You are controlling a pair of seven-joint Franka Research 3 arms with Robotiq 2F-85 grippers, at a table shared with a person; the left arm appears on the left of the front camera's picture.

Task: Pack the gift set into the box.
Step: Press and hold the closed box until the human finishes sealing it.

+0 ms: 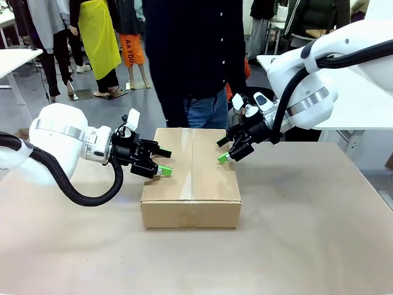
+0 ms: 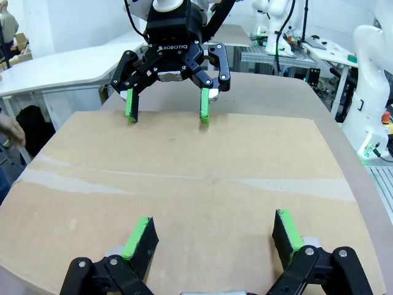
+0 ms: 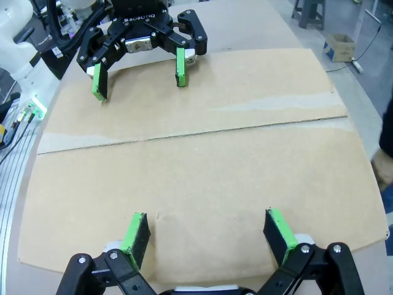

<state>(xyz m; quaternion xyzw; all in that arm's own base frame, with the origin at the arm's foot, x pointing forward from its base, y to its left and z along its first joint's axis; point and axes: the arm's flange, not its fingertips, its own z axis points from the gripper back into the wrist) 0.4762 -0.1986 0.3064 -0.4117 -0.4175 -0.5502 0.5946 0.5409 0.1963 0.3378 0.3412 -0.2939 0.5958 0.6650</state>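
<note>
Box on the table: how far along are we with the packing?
Done, by the look of it: the box has its top flaps folded shut, so whatever is inside is hidden. In hand: the left gripper and right gripper are open, fingertips at the lid on opposite sides of the centre seam. Left: perhaps sealing; I cannot tell if the seam is taped.

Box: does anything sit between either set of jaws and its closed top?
Nothing visible does. The left gripper and right gripper are both open over the box, whose flaps are shut. The gift set can't be seen.
</note>
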